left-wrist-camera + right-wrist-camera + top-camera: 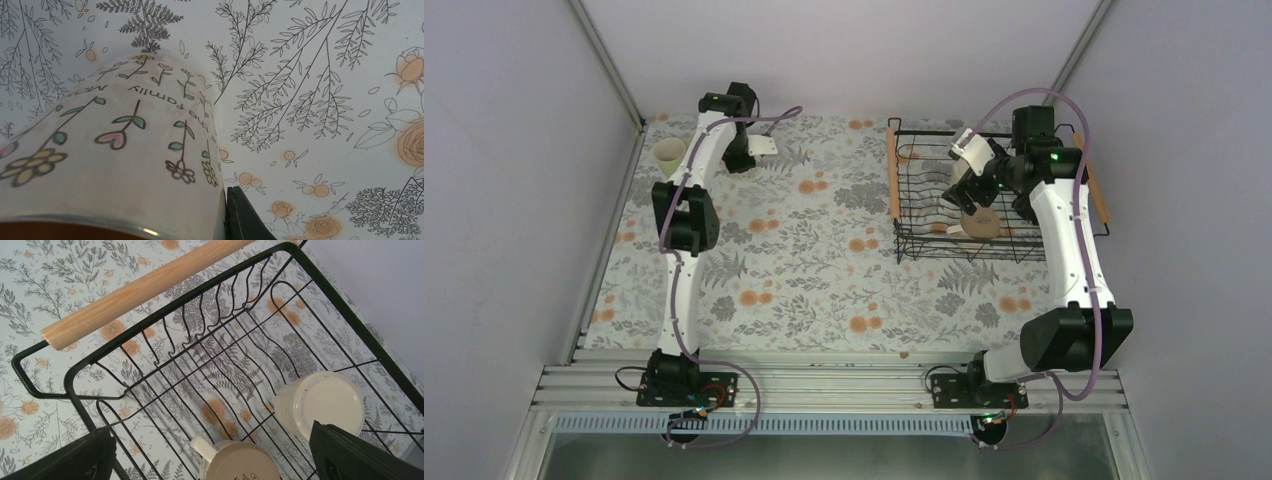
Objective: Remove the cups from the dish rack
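Beneath right gripper (211,432), beige cup (242,465)

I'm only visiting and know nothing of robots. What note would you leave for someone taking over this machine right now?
Left gripper: shut on the patterned mug, at the far left of the table.
Right gripper: open above the dish rack, holding nothing.
Done: pale green cup stands on the table, outside the rack.
Left: release the patterned mug; cream cup and beige mug are in the rack; the arm may hide more.
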Tool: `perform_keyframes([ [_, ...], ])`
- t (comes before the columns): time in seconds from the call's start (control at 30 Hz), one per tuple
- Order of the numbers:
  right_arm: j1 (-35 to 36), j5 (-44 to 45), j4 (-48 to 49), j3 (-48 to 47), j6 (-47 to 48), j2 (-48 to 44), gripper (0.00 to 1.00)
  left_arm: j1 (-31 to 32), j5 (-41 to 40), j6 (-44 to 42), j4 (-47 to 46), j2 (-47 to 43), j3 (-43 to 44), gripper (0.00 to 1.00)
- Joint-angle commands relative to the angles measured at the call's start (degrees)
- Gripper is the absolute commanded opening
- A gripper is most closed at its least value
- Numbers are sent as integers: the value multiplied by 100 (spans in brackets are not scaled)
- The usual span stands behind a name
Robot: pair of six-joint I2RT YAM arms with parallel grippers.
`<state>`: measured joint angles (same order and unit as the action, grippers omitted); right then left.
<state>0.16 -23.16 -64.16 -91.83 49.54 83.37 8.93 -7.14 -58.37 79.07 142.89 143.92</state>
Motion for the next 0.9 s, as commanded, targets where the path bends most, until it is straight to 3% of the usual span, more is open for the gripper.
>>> perform_keyframes([
  [0.0, -60, 10, 106, 60, 67, -59, 100, 48, -337, -197, -140, -151, -34, 4],
  [0.53, -69, -78, 137, 198, 53, -101, 100, 108, -421, -508, -129, -709, -520, 2],
  [0.87, -69, -94, 110, 205, 65, -134, 100, 120, -479, -551, -137, -687, -351, 2],
])
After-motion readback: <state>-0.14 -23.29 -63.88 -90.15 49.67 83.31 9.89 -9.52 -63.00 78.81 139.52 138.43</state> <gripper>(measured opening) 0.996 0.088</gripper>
